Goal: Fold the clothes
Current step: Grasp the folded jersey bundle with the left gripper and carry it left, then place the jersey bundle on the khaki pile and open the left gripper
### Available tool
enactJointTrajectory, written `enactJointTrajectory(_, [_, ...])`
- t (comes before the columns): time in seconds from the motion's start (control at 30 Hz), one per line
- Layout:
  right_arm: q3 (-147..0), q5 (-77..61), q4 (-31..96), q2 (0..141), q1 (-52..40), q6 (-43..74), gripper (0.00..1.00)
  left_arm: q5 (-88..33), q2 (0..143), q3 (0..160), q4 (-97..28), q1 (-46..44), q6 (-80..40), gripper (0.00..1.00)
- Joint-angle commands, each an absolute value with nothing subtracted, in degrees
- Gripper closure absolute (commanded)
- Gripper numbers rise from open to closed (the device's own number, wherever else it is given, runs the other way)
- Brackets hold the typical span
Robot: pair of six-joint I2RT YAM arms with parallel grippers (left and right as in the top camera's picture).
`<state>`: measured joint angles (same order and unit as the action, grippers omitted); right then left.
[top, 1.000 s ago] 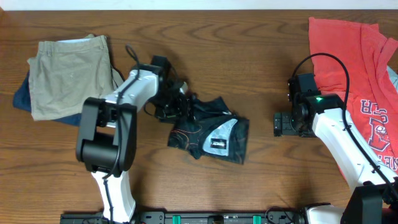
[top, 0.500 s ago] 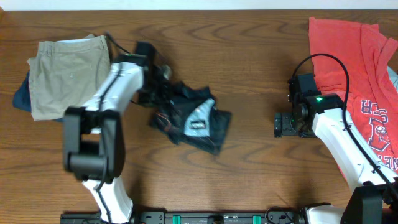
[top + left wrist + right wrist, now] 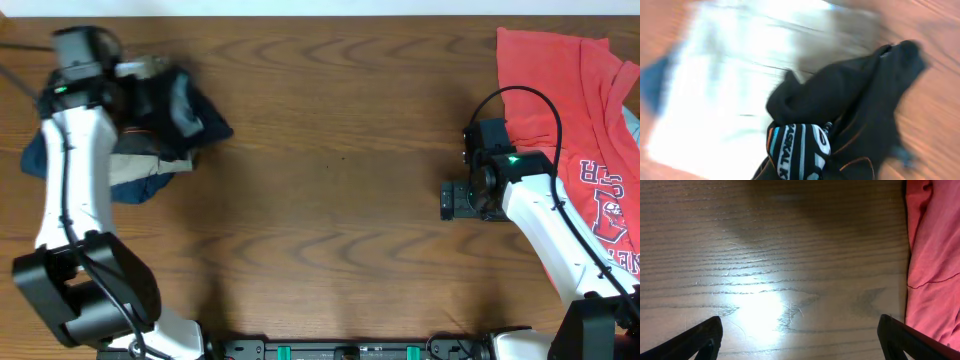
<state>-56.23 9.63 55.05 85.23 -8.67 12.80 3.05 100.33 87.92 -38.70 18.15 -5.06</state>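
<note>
Cloth, thin and black, sits bunched at the far left of the wood-grain counter (image 3: 330, 150) in the overhead view. It is the jersey (image 3: 160, 105), crumpled over pale shorts (image 3: 128, 168) and a navy garment (image 3: 35, 160). The left jaws are buried in its folds, pressed together on it. A red T-shirt lies rumpled at the right.

The blurred left wrist view shows the jersey (image 3: 840, 95) soft and creased, with white lettering and orange piping.

In the right wrist view the right jaws stand spread wide over bare wood, touching nothing, beside the red fabric (image 3: 930, 265).
</note>
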Motion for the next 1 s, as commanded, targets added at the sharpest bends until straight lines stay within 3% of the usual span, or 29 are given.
enactJointTrajectory(0.0, [-56.99,9.67,55.07,84.23,-7.88,12.60,0.03,8.60,100.60,88.95,-37.23,24.67,-10.48,0.94])
enactJointTrajectory(0.03, [-56.99,9.65,55.07,84.23,-7.88,12.62,0.03,8.58,100.77,88.95,-37.17,26.81,-12.95,0.89])
enactJointTrajectory(0.07, [-56.99,9.65,55.07,84.23,-7.88,12.62,0.03,8.23,100.99,88.95,-37.19,28.49,-15.20,0.72])
enactJointTrajectory(0.13, [-56.99,9.65,55.07,84.23,-7.88,12.62,0.03,4.16,101.65,88.95,-37.23,31.62,-17.78,0.08])
enactJointTrajectory(0.17, [-56.99,9.65,55.05,84.23,-7.88,12.62,0.03,1.61,101.97,88.95,-37.34,32.56,-17.72,0.02])
enactJointTrajectory(0.57, [-56.99,9.58,54.92,84.23,-7.88,12.62,0.02,-16.08,100.97,88.90,-41.10,30.74,-17.65,0.02])
enactJointTrajectory(0.97, [-56.99,-7.16,44.01,84.23,-7.88,12.01,0.01,-15.70,99.24,88.73,-51.64,5.23,-8.67,0.02])
